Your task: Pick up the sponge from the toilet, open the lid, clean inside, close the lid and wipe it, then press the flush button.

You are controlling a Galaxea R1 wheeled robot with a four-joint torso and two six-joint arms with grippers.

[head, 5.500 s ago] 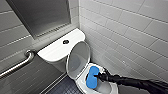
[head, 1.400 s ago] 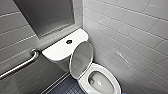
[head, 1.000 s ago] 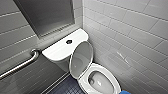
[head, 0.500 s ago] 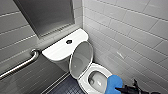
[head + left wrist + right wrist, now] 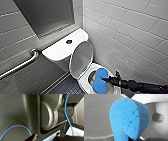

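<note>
The white toilet stands against the tiled wall with its lid raised, greyish underside facing the bowl. My right gripper reaches in from the lower right and is shut on the bright blue sponge, holding it over the bowl opening. The right wrist view shows the squeezed sponge close up, with the lid's underside on one side and the white bowl on the other. The dark flush button sits in the middle of the tank top. The left wrist view shows robot parts and blue cables.
A metal grab bar runs along the tiled wall left of the tank. A grey recessed panel sits above the tank. White tiled wall stands close on the right of the toilet. Dark floor lies beside the bowl.
My right arm has come in from the lower right with the sponge, moving it over the bowl. The lid stays up.
</note>
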